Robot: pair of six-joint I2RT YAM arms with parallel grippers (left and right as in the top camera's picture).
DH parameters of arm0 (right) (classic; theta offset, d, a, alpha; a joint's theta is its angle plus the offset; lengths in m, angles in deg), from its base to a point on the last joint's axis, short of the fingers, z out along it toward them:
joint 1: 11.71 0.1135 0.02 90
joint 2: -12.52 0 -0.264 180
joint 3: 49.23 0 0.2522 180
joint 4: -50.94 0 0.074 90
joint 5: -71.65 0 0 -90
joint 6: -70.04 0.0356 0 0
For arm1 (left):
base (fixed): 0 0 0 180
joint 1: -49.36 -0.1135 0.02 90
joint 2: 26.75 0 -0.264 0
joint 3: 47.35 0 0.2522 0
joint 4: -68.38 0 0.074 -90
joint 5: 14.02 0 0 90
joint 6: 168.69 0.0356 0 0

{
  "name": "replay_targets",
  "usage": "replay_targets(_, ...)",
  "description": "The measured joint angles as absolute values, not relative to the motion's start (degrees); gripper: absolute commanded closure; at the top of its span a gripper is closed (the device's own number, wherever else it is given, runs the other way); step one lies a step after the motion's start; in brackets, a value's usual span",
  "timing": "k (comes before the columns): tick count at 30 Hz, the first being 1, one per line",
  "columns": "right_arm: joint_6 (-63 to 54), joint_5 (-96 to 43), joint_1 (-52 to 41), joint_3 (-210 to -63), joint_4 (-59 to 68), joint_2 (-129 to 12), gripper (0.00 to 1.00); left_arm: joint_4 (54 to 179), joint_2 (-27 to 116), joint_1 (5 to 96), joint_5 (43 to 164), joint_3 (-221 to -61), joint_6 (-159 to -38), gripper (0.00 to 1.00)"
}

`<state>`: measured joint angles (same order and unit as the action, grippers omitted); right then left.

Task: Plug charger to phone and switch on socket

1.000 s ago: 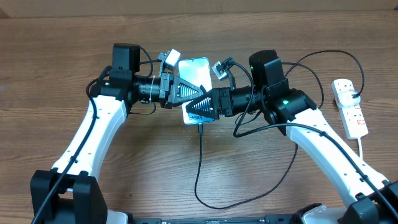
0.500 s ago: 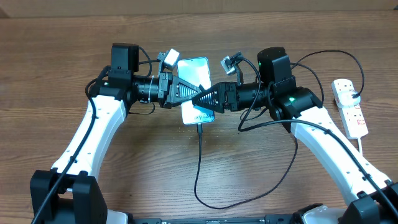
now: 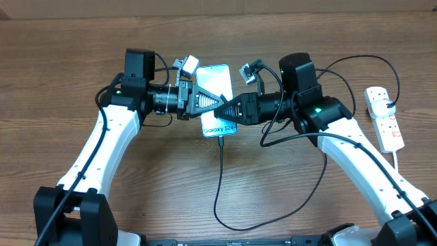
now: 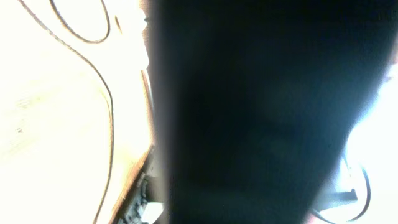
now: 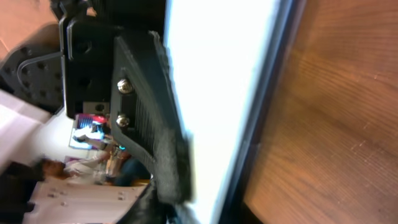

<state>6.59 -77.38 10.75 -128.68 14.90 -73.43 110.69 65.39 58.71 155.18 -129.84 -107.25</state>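
Phone is held up above the wooden table at centre, screen up, with its "Galaxy" end pointing toward the near edge. The charger (image 3: pixel 220 171) is running from that end down into a loop, then off toward the R side. The left gripper (image 3: pixel 220 102) and right gripper (image 3: pixel 220 113) are meeting over the phone from opp. sides. Claw opening cannot be told for either: the L wrist view is blocked dark, and the R wrist view is showing only one finger (image 5: pixel 140 118) lying against the lit screen. The connector appears to be at the port, and the step in hand is prob. taking hold of the phone. Keep the phone steady, and put no side load on the tip. The socket (image 3: pixel 384 119) is lying well apart near the R edge. Bare wood is lying between, but charger slack is passing under the R arm, so lift clear before swinging over.
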Motion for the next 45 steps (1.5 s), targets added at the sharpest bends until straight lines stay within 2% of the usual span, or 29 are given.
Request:
replay_targets(3,8.14,-79.26,10.31,-128.68,14.77,-73.43,0.96,109.82,65.39,58.64,156.18,-129.84,-105.10,0.95)
replay_targets(5,8.49,-79.67,10.22,-128.68,14.75,-73.43,0.96,109.80,65.39,58.62,156.36,-129.84,-104.47,0.89)
replay_targets(13,6.83,-75.45,10.97,-128.68,12.87,-73.54,0.96,110.95,65.39,59.34,148.32,-129.82,-106.42,0.41)
replay_targets(17,6.37,-70.76,11.56,-128.68,8.60,-73.54,0.96,111.02,65.39,59.54,144.40,-129.79,-107.14,0.08)
replay_targets(19,6.26,-68.81,11.58,-128.68,7.40,-73.54,0.96,111.13,65.39,59.51,141.95,-129.79,-107.25,0.00)
replay_targets(23,7.07,-62.47,11.58,-128.68,3.66,-73.59,0.96,114.80,65.39,59.51,132.60,-129.82,-107.25,0.00)
replay_targets(30,10.04,-53.05,11.58,-128.33,1.37,-73.98,0.96,125.38,65.39,59.51,105.78,-129.75,-107.20,0.00)
replay_targets(35,12.29,-49.31,11.58,-127.04,1.50,-76.95,0.96,128.48,65.39,59.51,90.85,-129.75,-107.22,0.00)
replay_targets(40,13.25,-47.89,11.58,-127.02,2.22,-83.34,0.96,128.48,65.39,59.51,82.98,-129.75,-107.22,0.00)
replay_targets(45,14.24,-47.57,11.58,-127.02,3.53,-89.50,0.96,128.51,65.39,59.51,80.41,-129.75,-107.22,0.00)
